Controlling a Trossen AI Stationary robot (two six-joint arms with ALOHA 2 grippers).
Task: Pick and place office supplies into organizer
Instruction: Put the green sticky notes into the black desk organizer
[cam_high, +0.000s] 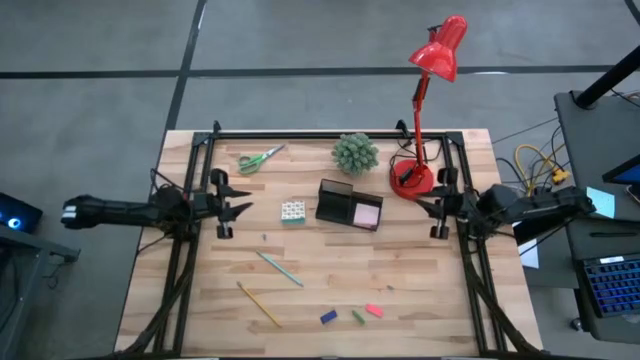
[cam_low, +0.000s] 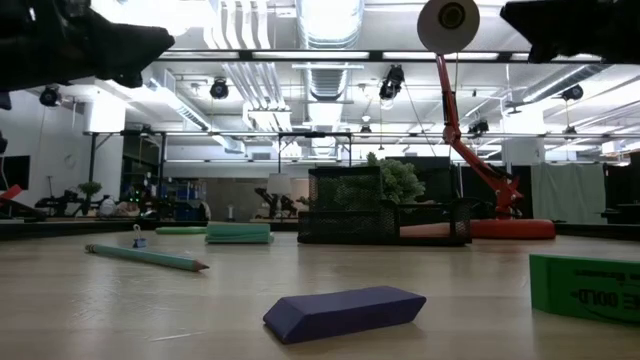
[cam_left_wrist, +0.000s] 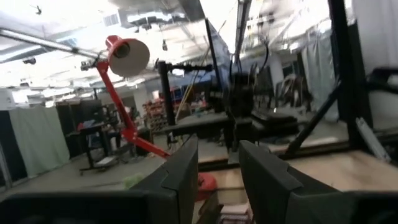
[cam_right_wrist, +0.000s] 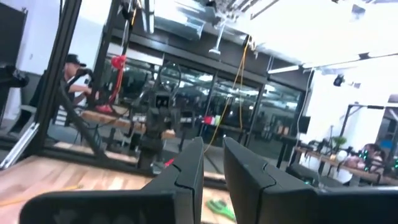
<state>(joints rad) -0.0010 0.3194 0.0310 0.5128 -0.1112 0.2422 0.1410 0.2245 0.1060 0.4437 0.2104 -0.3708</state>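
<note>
The black organizer (cam_high: 338, 200) stands mid-table, and a pink sticky-note pad (cam_high: 367, 213) lies in its right compartment. A white dotted cube (cam_high: 292, 211) rests on the table just left of it. Green-handled scissors (cam_high: 260, 159) lie toward the far edge. A teal pen (cam_high: 278, 267) and a yellow pencil (cam_high: 259, 304) lie nearer. Blue (cam_high: 328, 317), green (cam_high: 358, 316) and pink (cam_high: 374, 310) pieces sit by the near edge. My left gripper (cam_high: 238, 205) hovers open at the table's left, above the wood. My right gripper (cam_high: 432, 210) hovers at the right, narrowly open. Both point toward the organizer.
A spiky green potted plant (cam_high: 355, 152) stands behind the organizer. The red desk lamp's base (cam_high: 412, 178) sits at its far right, and the lamp head (cam_high: 440, 48) leans past the far edge. A black frame (cam_high: 330, 133) borders the table. Bare wood lies between the organizer and the near items.
</note>
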